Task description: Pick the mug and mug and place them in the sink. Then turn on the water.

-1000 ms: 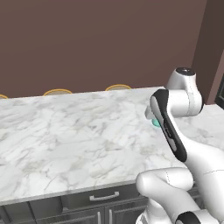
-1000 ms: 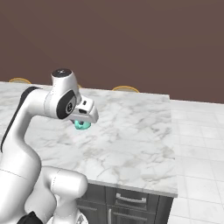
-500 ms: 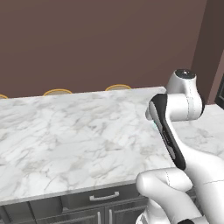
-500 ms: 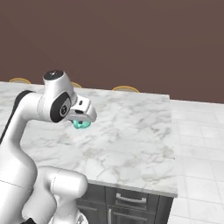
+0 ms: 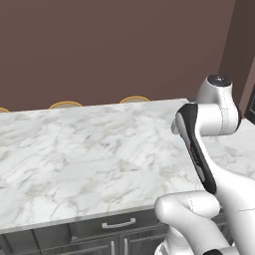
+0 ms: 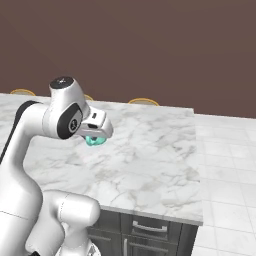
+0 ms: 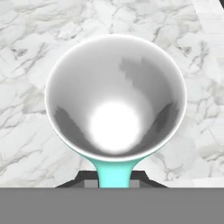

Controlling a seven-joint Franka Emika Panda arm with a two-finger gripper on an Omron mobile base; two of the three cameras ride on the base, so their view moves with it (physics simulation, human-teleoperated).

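Right now I have the teal mug (image 7: 116,100) in the gripper (image 6: 95,137), clenched on it at the handle side: from the hand view the mug's teal handle runs straight down from the rim between the dark finger tips, and I look directly into its white inside. Its rim is a clean, wide circle, so the mouth faces the hand camera squarely.

From the right base view the mug (image 6: 94,141) shows as a small teal patch tucked just under the white hand, with the arm's big joint beside it to the left. It hangs above the bench (image 6: 150,160), apart from the marble, over the left part of the slab as that camera sees it.

On the left base view the arm folds up at the right edge of the bench (image 5: 89,159), and its dark forearm stands in front of the hand, so from that side I cannot make out the mug or how the jaws stand.

Beyond the far edge of the bench, the rounded tan tops of chairs (image 5: 133,99) peek up against the brown wall (image 5: 114,45). Below the near edge I see dark cabinet fronts with a metal drawer handle (image 5: 118,223). Pale floor tiles (image 6: 225,150) lie to the right of the bench in the right base view.
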